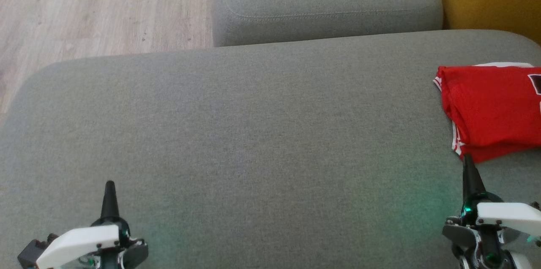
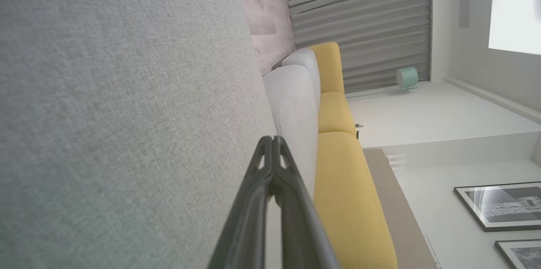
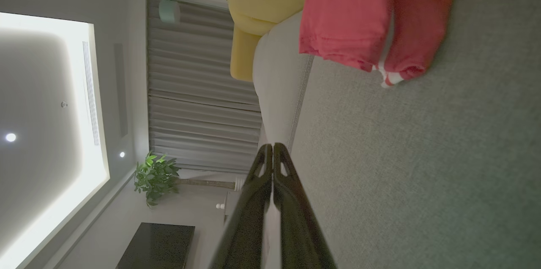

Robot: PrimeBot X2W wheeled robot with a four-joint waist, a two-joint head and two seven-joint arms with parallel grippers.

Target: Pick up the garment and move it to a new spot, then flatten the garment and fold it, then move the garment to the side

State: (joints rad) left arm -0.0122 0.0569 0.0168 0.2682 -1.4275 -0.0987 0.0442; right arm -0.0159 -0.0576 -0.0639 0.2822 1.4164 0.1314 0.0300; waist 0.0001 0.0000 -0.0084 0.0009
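The red jersey-fabric garment with white striped trim (image 1: 492, 108) lies folded into a compact, flat-lying stack on the large grey woven sofa cushion (image 1: 253, 134), at the cushion's right end, with part of it cut off by the head view's edge. A dark printed patch shows on its top layer.

The right gripper (image 1: 467, 161) sits over the cushion's near right corner, its two dark fingers pressed tip to tip and holding nothing. It points at the garment's near corner, and the right wrist view shows bare cushion between tips and cloth.

The left gripper (image 1: 110, 186) hangs over the cushion's near left part, well apart from the garment, jaws likewise closed and empty.

Beyond the cushion's far edge sits a smaller grey cushion (image 1: 325, 3), with pale wood-plank floor (image 1: 97, 7) beyond the far left corner.
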